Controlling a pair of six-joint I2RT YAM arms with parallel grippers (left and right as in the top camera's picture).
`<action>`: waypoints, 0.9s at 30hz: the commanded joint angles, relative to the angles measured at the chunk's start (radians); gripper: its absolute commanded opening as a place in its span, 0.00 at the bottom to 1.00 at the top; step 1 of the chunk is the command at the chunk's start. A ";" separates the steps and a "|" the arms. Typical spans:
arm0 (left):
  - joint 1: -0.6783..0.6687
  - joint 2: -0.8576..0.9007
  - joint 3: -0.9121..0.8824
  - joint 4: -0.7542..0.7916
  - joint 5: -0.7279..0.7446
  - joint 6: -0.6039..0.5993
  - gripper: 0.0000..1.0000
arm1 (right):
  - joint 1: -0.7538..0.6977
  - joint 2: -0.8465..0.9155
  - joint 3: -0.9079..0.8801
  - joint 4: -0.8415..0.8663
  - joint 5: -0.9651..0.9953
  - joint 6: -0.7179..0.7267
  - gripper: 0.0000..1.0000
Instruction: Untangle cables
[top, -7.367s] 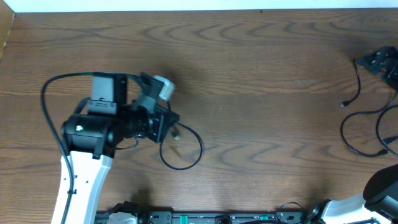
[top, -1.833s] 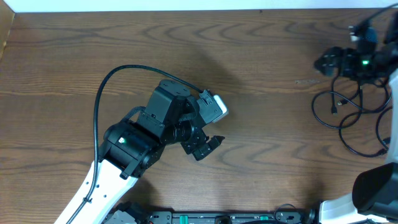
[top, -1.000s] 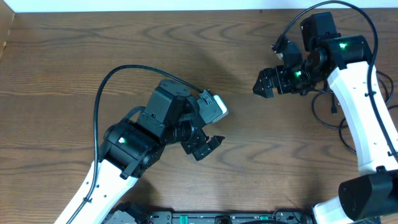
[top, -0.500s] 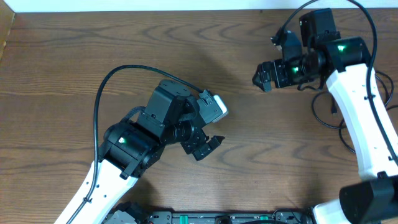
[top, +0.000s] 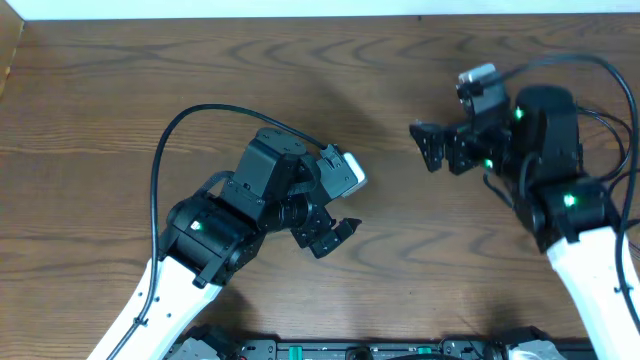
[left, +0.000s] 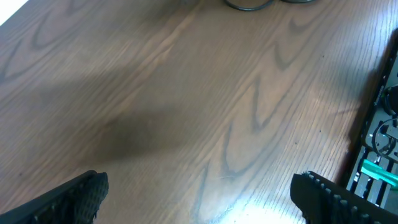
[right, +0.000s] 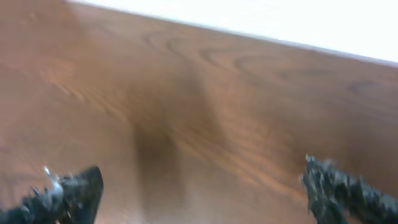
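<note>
The cables lie at the right side of the table, partly hidden under my right arm. In the overhead view several thin black curves show beside that arm. A dark loop (left: 249, 5) cuts the top edge of the left wrist view. My right gripper (top: 424, 147) (right: 202, 180) hovers left of them, open, with bare wood between its fingers. My left gripper (top: 338, 238) (left: 199, 186) is open over the table's middle, with nothing between its fingers.
The wooden table (top: 420, 260) runs to a white back edge (right: 249, 25). A black equipment rail (left: 379, 155) lines the front edge. The left arm's thick black cable (top: 170, 135) arcs above the wood.
The right arm has moved to the left and its wrist has turned over, partly covering the cable loops. Its gripper stays open but is now farther left. The left arm has moved a little and opened its gripper.
</note>
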 joint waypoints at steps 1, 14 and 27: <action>-0.002 -0.002 0.009 0.000 0.009 -0.009 0.98 | 0.000 -0.086 -0.102 0.088 0.003 0.002 0.99; -0.002 -0.002 0.009 0.000 0.009 -0.009 0.98 | 0.000 -0.349 -0.616 0.667 0.002 0.003 0.99; -0.002 -0.002 0.009 0.001 0.009 -0.009 0.98 | -0.003 -0.555 -1.036 1.173 0.043 0.002 0.99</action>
